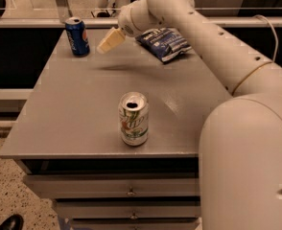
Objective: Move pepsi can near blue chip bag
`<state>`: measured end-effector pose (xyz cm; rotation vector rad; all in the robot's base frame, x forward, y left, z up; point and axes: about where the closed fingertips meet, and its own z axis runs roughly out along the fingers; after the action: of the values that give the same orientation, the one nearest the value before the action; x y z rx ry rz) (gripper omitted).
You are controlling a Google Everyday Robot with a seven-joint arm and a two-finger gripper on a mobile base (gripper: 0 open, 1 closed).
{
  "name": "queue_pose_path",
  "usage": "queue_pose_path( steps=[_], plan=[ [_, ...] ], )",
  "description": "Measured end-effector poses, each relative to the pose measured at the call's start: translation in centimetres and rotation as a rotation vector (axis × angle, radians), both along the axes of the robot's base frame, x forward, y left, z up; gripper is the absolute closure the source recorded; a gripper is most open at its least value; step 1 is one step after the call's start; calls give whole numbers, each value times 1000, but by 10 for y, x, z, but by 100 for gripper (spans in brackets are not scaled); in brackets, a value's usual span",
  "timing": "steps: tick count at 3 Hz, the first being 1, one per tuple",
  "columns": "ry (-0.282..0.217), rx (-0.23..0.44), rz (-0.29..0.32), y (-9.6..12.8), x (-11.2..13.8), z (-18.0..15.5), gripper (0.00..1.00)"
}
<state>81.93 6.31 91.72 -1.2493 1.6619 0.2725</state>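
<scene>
Over the far half of the desk (69, 114) hangs the gripper (105, 45) — a pale wedge at the end of the arm (213, 47), tilted down and to the left of the view, clear of the grey top. Whether it is released or clenched I cannot tell; nothing shows in its grasp. Its faint shadow (116, 67) lies on the desk just below it.

Left of the gripper and near it, but not touching, stands the pepsi can (77, 36). It is upright close to the desk's far left corner, silver top up, with the round logo turned toward the gripper.

Right of the gripper, on the other side of the wrist, lies the chip bag (165, 43): flat, crinkled, dark blue with white lettering, near the desk's far edge. The arm passes above and in front of its upper part. So the gripper sits between the two — the can on one side, the bag on the other, the pair well apart.

Nearer the camera than the gripper, well away from it, a white-and-green can (133, 119) stands upright by the front edge, its top opened. Under the top, drawers (131, 191) run across the desk front. The arm's broad pale shoulder fills the lower right of the view.
</scene>
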Motion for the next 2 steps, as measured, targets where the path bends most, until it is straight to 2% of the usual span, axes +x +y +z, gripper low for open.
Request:
queue_pose_path(
  steps=[1, 2],
  plan=[
    [16, 78, -1, 45, 24, -14, 0],
    [42, 140, 35, 93, 35, -18, 0]
  ],
)
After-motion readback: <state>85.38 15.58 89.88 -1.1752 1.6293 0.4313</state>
